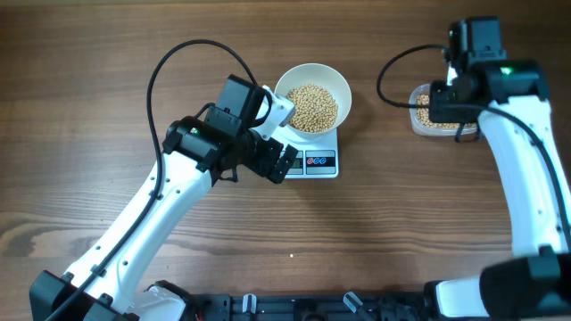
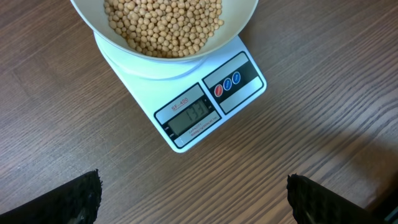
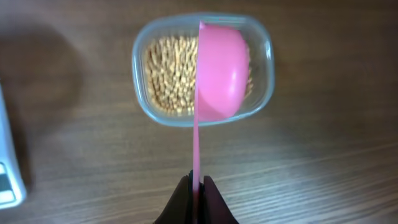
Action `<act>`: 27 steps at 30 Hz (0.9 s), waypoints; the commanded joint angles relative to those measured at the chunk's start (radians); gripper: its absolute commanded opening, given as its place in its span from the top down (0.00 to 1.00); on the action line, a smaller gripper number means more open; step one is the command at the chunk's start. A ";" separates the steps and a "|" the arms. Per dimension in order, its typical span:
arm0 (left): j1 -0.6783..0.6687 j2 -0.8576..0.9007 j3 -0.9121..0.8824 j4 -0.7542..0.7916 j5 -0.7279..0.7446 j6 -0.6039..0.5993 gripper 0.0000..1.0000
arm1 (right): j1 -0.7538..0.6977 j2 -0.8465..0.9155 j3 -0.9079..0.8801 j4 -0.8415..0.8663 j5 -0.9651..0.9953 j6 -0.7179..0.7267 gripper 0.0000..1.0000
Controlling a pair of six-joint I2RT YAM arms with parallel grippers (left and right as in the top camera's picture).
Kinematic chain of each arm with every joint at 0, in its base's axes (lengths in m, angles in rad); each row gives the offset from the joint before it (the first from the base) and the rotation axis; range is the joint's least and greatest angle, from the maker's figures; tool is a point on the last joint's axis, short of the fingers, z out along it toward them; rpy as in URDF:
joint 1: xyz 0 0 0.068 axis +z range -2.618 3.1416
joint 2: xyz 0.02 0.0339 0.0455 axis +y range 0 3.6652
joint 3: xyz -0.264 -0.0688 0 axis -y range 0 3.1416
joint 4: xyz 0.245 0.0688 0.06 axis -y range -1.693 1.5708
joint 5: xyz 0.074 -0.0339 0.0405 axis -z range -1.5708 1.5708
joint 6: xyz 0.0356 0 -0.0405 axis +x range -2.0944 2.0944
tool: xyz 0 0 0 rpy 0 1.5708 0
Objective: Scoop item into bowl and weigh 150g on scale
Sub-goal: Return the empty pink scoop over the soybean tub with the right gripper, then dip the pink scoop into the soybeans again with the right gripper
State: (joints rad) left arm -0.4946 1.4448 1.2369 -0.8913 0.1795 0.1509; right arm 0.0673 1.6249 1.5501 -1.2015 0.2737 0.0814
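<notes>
Black fingertips (image 2: pixel 74 199) are seen at the bottom edge of the left wrist view, spread wide apart. The left gripper (image 2: pixel 193 202) is held open and empty, well above the wooden table (image 2: pixel 323 124), just in front of the scale (image 2: pixel 249 87). On the scale itself, the white bowl (image 2: pixel 233 37) is set squarely on the platform, and it is only partly filled with pale beans (image 2: pixel 165 22). Dark digits are shown on the grey display (image 2: pixel 194 118), though they are too blurred to be read with confidence. Beside the display, one red and two blue buttons (image 2: pixel 227 84) are picked out.

Well off to the right-arm side of the scale, a clear plastic tub (image 3: pixel 140 81) is found, with more of the same beans lying inside. Over that tub a pink scoop (image 3: pixel 221 68) is held, turned on its edge. Its thin handle (image 3: pixel 196 149) is pinched between the pressed-together fingers of the right gripper (image 3: pixel 196 186). Whether the scoop is touching the beans below cannot be told. At the left edge of the right wrist view, one corner of the scale is just caught.
</notes>
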 commanded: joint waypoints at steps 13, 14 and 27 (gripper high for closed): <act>0.006 -0.021 0.014 0.000 -0.006 -0.009 0.00 | 0.003 0.112 -0.008 -0.011 -0.001 -0.081 0.96; 0.006 -0.021 0.014 0.000 -0.006 -0.010 0.00 | 0.003 0.117 -0.008 -0.004 -0.001 -0.081 0.96; 0.006 -0.021 0.014 0.000 -0.006 -0.010 0.00 | 0.003 0.192 -0.008 0.072 0.017 -0.109 0.96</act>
State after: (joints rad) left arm -0.4946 1.4452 1.2369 -0.8913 0.1795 0.1509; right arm 0.0673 1.7874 1.5471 -1.1400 0.2745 -0.0135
